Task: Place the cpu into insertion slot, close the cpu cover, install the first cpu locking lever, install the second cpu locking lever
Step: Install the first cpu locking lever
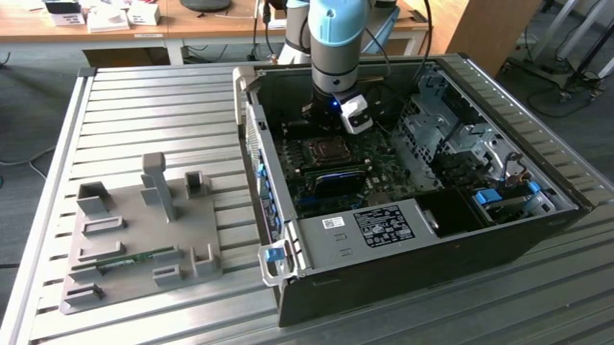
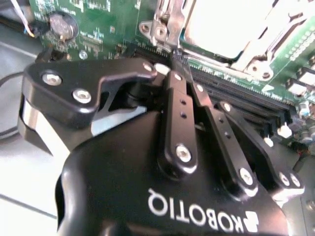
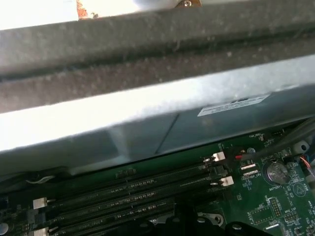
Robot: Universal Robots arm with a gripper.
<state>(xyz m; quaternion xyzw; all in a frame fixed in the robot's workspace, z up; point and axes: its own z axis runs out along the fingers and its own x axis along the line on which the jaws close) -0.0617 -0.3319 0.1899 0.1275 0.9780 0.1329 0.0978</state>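
In the exterior view my gripper [image 1: 324, 121] hangs inside the open computer case [image 1: 499, 237], just behind the insertion slot [image 1: 326, 150] on the green board. In the second wrist view the gripper [image 2: 174, 60] is shut, its black fingers [image 2: 178, 105] meeting at a point beside the socket's corner. The cpu [image 2: 224, 22] lies in the socket with its bright silver top showing. The cpu cover [image 2: 256, 55] lies flat around it as a thin metal frame. A silvery hinge or lever part [image 2: 165, 24] stands right at the fingertips; I cannot tell whether they touch it.
Long black memory slots [image 3: 133, 189] run beside the socket, with a coin battery [image 3: 275, 172] nearby. The case's metal wall [image 3: 147, 113] rises close behind the wrist. A grey fixture plate [image 1: 144, 244] lies on the slatted table [image 1: 144, 108] at the exterior view's left.
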